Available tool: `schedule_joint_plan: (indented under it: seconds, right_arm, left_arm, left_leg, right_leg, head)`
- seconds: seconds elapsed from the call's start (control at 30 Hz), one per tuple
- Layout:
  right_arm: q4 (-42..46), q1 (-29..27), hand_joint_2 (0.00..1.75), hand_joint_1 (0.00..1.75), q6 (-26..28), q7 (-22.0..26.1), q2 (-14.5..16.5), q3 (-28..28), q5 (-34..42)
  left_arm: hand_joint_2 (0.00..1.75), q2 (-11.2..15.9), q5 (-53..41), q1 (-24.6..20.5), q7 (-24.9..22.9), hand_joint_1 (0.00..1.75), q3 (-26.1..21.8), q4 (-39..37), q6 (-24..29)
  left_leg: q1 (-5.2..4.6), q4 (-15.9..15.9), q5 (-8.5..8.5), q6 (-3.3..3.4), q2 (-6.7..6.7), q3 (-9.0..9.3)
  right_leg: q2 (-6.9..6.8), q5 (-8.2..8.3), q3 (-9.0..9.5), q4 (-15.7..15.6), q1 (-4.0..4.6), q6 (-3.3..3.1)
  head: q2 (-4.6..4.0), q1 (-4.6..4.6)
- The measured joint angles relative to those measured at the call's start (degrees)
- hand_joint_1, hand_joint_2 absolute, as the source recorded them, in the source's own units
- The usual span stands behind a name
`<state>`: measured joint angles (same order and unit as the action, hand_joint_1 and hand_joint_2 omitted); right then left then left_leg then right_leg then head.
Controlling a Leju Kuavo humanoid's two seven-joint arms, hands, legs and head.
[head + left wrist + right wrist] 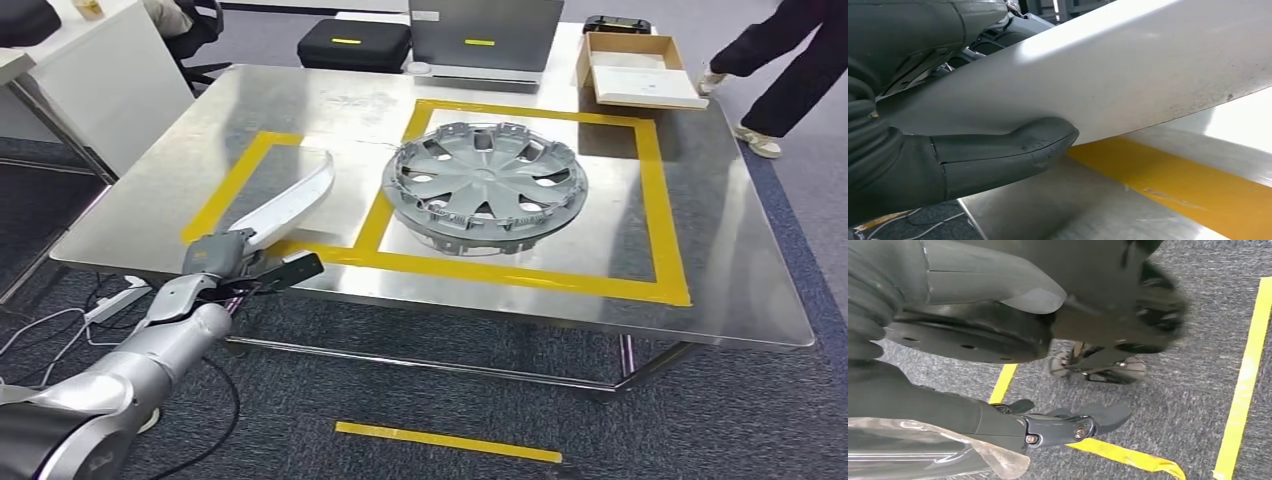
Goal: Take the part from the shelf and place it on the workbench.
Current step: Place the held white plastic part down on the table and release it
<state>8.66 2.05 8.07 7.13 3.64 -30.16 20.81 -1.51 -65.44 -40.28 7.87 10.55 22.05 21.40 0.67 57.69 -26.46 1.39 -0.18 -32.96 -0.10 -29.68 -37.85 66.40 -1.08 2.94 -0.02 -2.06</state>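
The left hand (232, 262) grasps the long curved white plastic part (296, 200), held above the steel counter (700, 240); right hand (1058, 425) fingers released

White part (295, 200), grey hubcap (484, 182), yellow tape lines (520, 272) on the silver workbench (740, 260), grey carpet (700, 420).
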Motion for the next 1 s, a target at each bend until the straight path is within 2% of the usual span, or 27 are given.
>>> schedule_joint_plan:
  seconds: [0.07,0.1,0.17,0.23,0.27,0.3,0.37,0.4,0.43,0.47,0.5,0.57,0.6,0.63,0.73,0.8,0.87,0.9,0.93,0.97,1.0]
  right_arm:
    - [0.0,0.1,1.75,0.0,0.0,0.0,0.0,0.0,0.0]
    - [0.0,0.1,1.75,0.0,0.0,0.0,0.0,0.0,0.0]
    - [0.0,0.1,1.75,0.0,-0.1,0.0,-0.1,0.0,0.0]
    - [0.0,0.0,1.75,0.0,-0.1,0.0,-0.1,0.0,0.0]
    - [0.0,0.0,1.75,0.0,-0.1,0.0,-0.1,0.0,0.0]
    - [0.0,0.0,1.75,0.0,-0.1,0.0,-0.1,0.0,0.0]
    - [0.0,0.0,1.75,0.0,-0.1,0.0,-0.1,0.0,0.0]
    - [0.0,0.0,1.75,0.0,-0.1,0.0,-0.1,0.0,0.0]
    - [0.0,-0.1,1.75,0.0,-0.1,0.0,-0.1,0.0,0.0]
    - [0.0,-0.1,1.75,0.0,-0.1,0.0,-0.1,0.0,0.0]
    - [0.0,-0.1,1.75,0.0,-0.1,0.0,-0.1,0.0,0.0]
    - [0.0,0.0,0.87,0.0,-0.1,0.0,-0.1,0.0,0.0]
    - [0.0,0.0,0.44,0.0,-0.1,-0.1,-0.1,0.0,0.1]
    - [0.0,0.0,0.0,0.0,-0.1,-0.1,-0.1,0.0,0.2]
    - [0.0,-0.1,0.0,0.0,-0.1,-0.3,-0.1,0.0,0.4]
    - [0.0,-0.1,0.0,0.0,-0.1,-0.3,-0.2,0.0,0.4]
    - [0.0,-0.3,0.0,0.0,0.0,-0.1,-0.2,-0.1,0.4]
    - [0.0,-0.3,0.0,0.0,0.0,-0.1,-0.2,-0.1,0.4]
    - [0.0,-0.4,0.0,0.0,-0.1,-0.1,-0.2,-0.2,0.4]
    - [0.0,-0.4,0.0,0.0,-0.2,-0.2,-0.2,-0.3,0.4]
    - [0.0,-0.4,0.0,0.0,-0.4,-0.4,-0.2,-0.4,0.4]
  left_arm:
    - [1.75,0.0,0.0,-0.1,0.0,1.75,0.0,0.0,0.0]
    - [1.75,0.0,0.0,-0.1,0.0,1.75,0.0,0.0,0.0]
    - [1.75,0.0,0.0,-0.1,0.0,1.75,0.1,0.0,0.0]
    - [1.75,0.0,0.0,-0.1,0.0,1.75,0.1,0.0,0.0]
    - [1.75,0.0,0.0,-0.1,0.0,1.75,0.1,0.0,0.0]
    - [1.75,0.0,0.0,-0.1,0.0,1.75,0.2,0.0,-0.1]
    - [1.75,0.0,-0.2,0.0,-0.3,1.75,0.3,0.0,-0.5]
    - [1.75,0.0,-0.3,0.0,-0.5,1.75,0.4,-0.1,-0.9]
    - [1.75,0.1,-0.6,0.0,-0.8,1.75,0.6,-0.1,-1.5]
    - [1.75,0.1,-0.9,-0.2,-1.3,1.75,0.8,-0.1,-2.1]
    - [1.75,0.2,-1.2,-0.5,-1.6,1.75,1.0,-0.1,-2.8]
    - [1.75,0.4,-1.9,-1.6,-2.5,0.87,1.6,-0.1,-4.2]
    - [1.75,0.5,-2.1,-2.1,-2.8,0.44,1.9,-0.1,-4.8]
    - [1.31,0.7,-2.3,-2.4,-3.1,0.0,2.2,-0.1,-5.1]
    - [0.0,0.9,-2.7,-2.5,-3.6,0.0,3.0,-0.1,-4.4]
    - [0.0,1.0,-3.8,-2.6,-4.1,0.0,3.8,0.0,-1.7]
    - [0.0,1.0,-5.2,-2.5,-4.8,0.0,5.0,0.0,1.8]
    - [0.0,1.0,-5.6,-2.4,-5.2,0.0,5.5,0.0,3.0]
    - [0.0,1.0,-5.9,-2.3,-5.4,0.0,6.0,0.0,3.7]
    - [0.0,1.0,-6.0,-2.3,-5.5,0.0,6.4,0.0,4.1]
    - [0.0,0.9,-6.1,-2.3,-5.5,0.0,6.8,0.0,4.2]
  left_leg:
    - [-0.05,0.5,-0.24,-0.82,-0.1,-0.26]
    - [-0.13,0.7,-0.24,-1.24,-0.16,-0.41]
    - [-0.1,0.5,-0.05,-1.87,-0.24,-0.49]
    - [0.07,1.5,-0.94,-2.36,-0.19,-0.85]
    - [0.1,3.3,-2.16,-2.54,-0.15,-1.57]
    - [0.12,6.4,-3.98,-2.65,-0.11,-2.9]
    - [0.1,14.2,-7.44,-2.64,-0.09,-6.32]
    - [0.06,16.8,-8.2,-2.53,-0.09,-7.49]
    - [-0.02,17.3,-7.75,-2.31,-0.09,-7.65]
    - [-0.15,15.4,-6.26,-1.97,-0.09,-6.73]
    - [-0.36,11.6,-4.11,-1.52,-0.1,-4.93]
    - [-0.85,4.1,-1.23,-0.56,-0.09,-1.38]
    - [-1.06,1.8,-0.73,-0.3,-0.07,-0.43]
    - [-1.24,1.0,-0.84,-0.17,-0.06,-0.17]
    - [-1.01,0.1,-0.21,0.15,0.04,-0.06]
    - [-0.59,-0.4,0.32,0.46,0.16,0.02]
    - [-0.55,-0.4,0.51,0.59,0.28,-0.19]
    - [-0.54,-0.3,0.58,0.6,0.33,-0.29]
    - [-0.51,-0.3,0.6,0.59,0.35,-0.38]
    - [-0.45,-0.2,0.6,0.54,0.35,-0.42]
    - [-0.36,-0.1,0.54,0.44,0.35,-0.43]
  right_leg:
    - [0.07,2.02,3.46,-6.6,-0.12,-0.1]
    - [0.15,2.12,4.19,-7.9,-0.08,-0.37]
    - [0.3,2.08,4.18,-8.0,0.12,-1.31]
    - [0.3,2.31,4.14,-8.1,0.11,-2.13]
    - [0.28,2.42,4.13,-8.2,0.08,-2.52]
    - [0.25,2.46,4.1,-8.2,0.12,-2.8]
    - [0.21,2.49,3.98,-8.2,0.4,-3.15]
    - [0.21,2.5,3.93,-8.2,0.58,-3.24]
    - [0.24,2.52,3.92,-8.2,0.75,-3.3]
    - [0.27,2.54,3.98,-8.2,0.9,-3.33]
    - [0.29,2.54,4.07,-8.2,1.04,-3.33]
    - [0.27,2.55,4.06,-8.1,1.28,-3.22]
    - [0.24,2.61,3.93,-8.1,1.34,-3.05]
    - [0.21,2.7,3.77,-8.1,1.31,-2.82]
    - [0.24,2.39,3.04,-7.6,1.17,-2.04]
    - [0.28,-0.08,0.95,-3.6,1.1,-1.46]
    - [0.25,-3.68,-2.51,3.9,0.82,-0.89]
    - [0.24,-4.65,-3.84,6.8,0.67,-0.66]
    - [0.23,-4.53,-4.21,7.6,0.55,-0.47]
    - [0.19,-3.28,-3.38,6.1,0.44,-0.33]
    - [0.12,-1.25,-1.48,2.6,0.31,-0.22]
  head:
    - [0.01,0.08]
    - [0.01,0.09]
    - [0.01,0.03]
    - [0.0,-0.02]
    - [0.0,-0.07]
    - [0.0,-0.11]
    - [0.0,-0.13]
    - [0.0,-0.12]
    - [0.0,-0.13]
    - [0.0,-0.13]
    - [0.0,-0.13]
    - [0.0,-0.06]
    - [0.0,-0.04]
    - [0.0,-0.04]
    - [0.0,-0.02]
    - [0.0,0.23]
    - [0.0,0.4]
    - [0.0,0.39]
    - [0.0,0.39]
    - [0.0,0.4]
    - [0.0,0.39]
